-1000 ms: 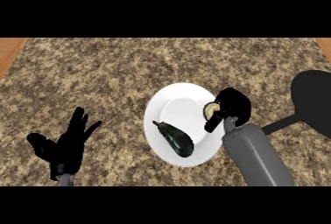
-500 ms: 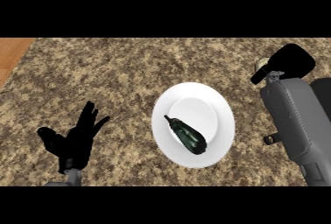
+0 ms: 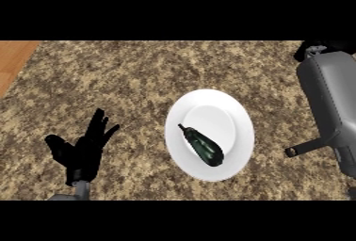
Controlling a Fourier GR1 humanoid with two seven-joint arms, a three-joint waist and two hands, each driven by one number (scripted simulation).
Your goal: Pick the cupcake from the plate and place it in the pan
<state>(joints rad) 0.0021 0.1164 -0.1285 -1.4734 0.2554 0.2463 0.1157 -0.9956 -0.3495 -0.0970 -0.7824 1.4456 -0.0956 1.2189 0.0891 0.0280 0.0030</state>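
Left robot hand fingers spread, left of plate; right robot hand state unclear.

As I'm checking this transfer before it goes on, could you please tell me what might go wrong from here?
1. The right forearm hides the pan except for the pan handle, and the cupcake is out of view, so a release by the right hand could miss unseen.
2. The forearm crosses the handle's inner end in this view; whether they touch is unclear, so a sideways move might nudge the pan.
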